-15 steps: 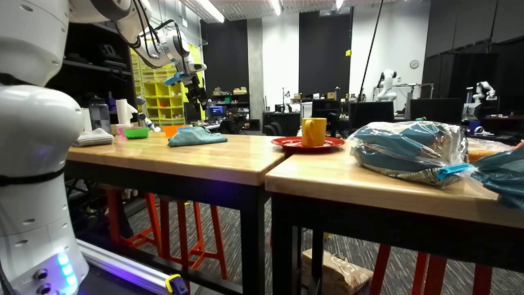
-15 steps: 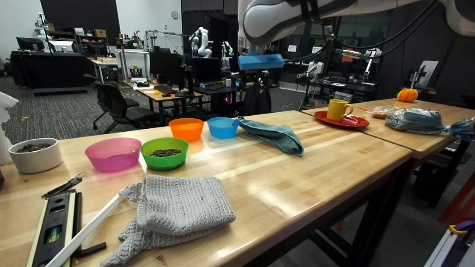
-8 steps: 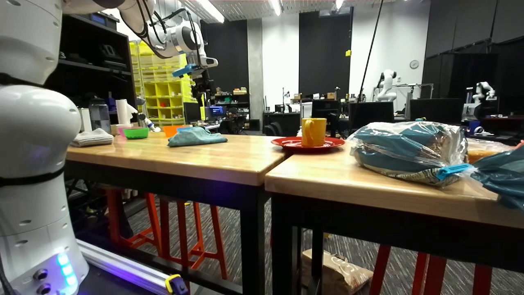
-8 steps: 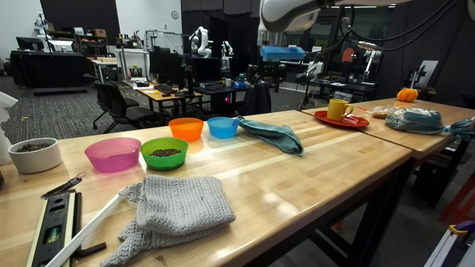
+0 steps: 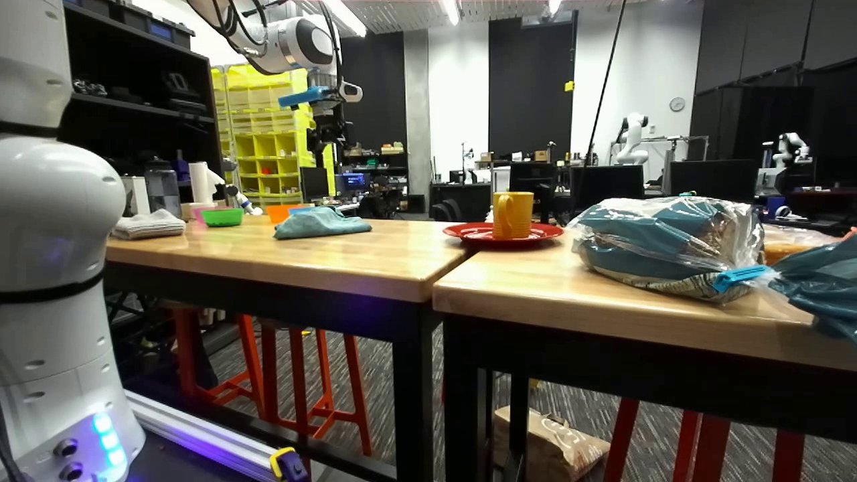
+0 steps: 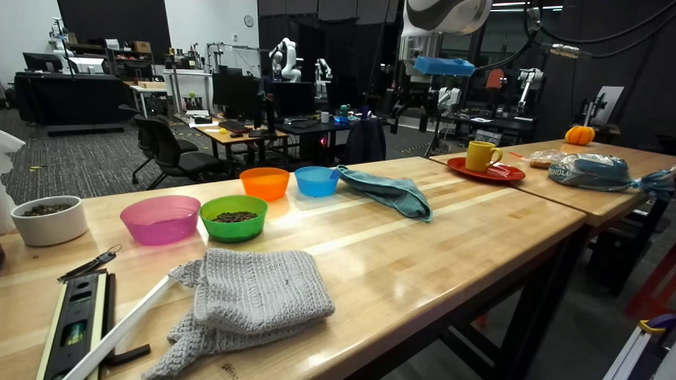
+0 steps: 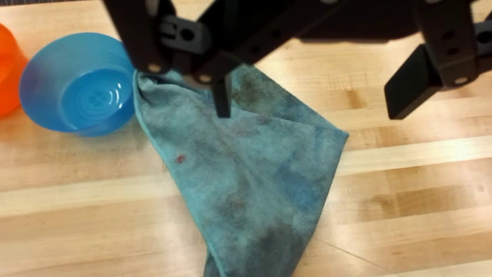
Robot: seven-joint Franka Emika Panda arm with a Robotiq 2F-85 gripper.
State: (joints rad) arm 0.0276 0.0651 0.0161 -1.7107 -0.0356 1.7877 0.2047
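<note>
Overhead, the gripper [image 7: 312, 102] hangs in the air with its jaws wide apart — in the wrist view, bare wood and part of the teal cloth [image 7: 250, 184] show through the gap. That cloth lies folded on the wooden table [image 6: 454, 253], marked with dark stains and a small red spot near one edge; both exterior views show it well below the gripper, the two clearly apart. One corner of it meets the blue bowl [image 7: 96, 92], though whether it rests on the rim or only against the side is hard to tell. Just beside that bowl stands an orange bowl [image 6: 265, 183], and farther along come a green bowl [image 6: 232, 227] with brown pellets in it, a pink bowl [image 6: 161, 224] and a white bowl [image 6: 50, 227] holding similar dark pieces. Near the green bowl, in an exterior view, lies a folded grey knitted cloth [image 6: 264, 295], and a white strip [image 6: 129, 319] runs from beside it across a spirit level [image 6: 68, 327]. Near the seam with an adjoining table [image 5: 522, 288], a yellow mug [image 6: 478, 157] sits upright on a red plate [image 6: 509, 173] — beyond are a teal-printed plastic bag [image 6: 589, 174] and an orange pumpkin [image 6: 580, 135].
</note>
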